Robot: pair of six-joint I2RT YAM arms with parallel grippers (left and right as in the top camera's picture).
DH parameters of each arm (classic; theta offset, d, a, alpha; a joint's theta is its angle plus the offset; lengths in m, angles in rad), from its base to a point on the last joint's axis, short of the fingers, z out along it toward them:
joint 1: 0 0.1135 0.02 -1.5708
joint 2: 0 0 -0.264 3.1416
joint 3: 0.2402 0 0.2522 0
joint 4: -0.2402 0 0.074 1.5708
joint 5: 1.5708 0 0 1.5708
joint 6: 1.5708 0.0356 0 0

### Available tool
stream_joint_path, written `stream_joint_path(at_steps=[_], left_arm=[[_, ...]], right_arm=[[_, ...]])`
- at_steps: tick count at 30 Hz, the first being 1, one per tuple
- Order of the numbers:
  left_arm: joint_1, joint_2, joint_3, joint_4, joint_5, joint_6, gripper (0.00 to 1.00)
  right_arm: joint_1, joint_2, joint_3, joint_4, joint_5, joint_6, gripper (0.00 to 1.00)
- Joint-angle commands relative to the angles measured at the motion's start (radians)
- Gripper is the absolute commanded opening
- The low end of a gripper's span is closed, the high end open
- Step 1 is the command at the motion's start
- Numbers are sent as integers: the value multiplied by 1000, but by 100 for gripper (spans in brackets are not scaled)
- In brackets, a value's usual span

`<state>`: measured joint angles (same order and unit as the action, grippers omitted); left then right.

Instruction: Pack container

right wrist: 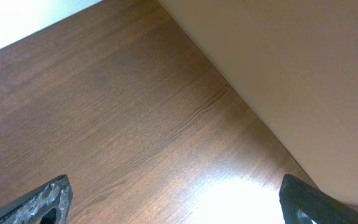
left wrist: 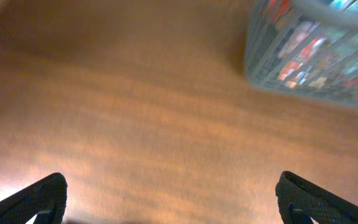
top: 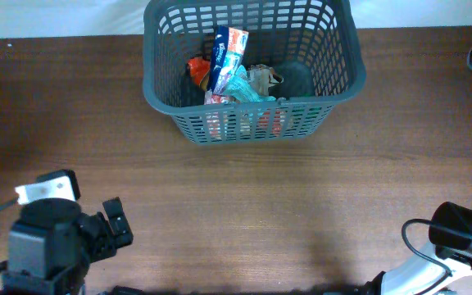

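The brown wooden worktop carries the container at its far edge, roughly centred between the two arms. Inside it you will see several packets, among them a blue-and-red pack leaning upright. The left claw is spread wide and holds nothing; the container appears blurred at the upper right of its wrist view. The right claw is likewise spread wide and holds nothing, above the worktop near one of its edges. Both arms sit at the near side, well apart from the container.

the right tool is hovering over the brown wooden counter, its fingers standing wide apart, glare shining between them.
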<state>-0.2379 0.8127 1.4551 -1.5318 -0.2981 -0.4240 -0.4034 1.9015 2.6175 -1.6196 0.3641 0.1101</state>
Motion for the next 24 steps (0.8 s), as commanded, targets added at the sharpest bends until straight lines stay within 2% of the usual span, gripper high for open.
stream_joint_path(at_steps=[1, 19, 22, 24], left_arm=[[1, -26, -82, -4, 11, -88, 99], [1, -27, -108, -21, 12, -87, 99], [0, -27, -111, 32, 13, -77, 99], [0, -27, -125, 113, 14, -27, 99]], right_arm=[[-3, 3, -3, 3, -6, 15, 99], [-3, 3, -3, 3, -6, 15, 99], [-3, 3, -3, 3, -6, 15, 99], [-3, 3, -3, 3, -6, 15, 99]])
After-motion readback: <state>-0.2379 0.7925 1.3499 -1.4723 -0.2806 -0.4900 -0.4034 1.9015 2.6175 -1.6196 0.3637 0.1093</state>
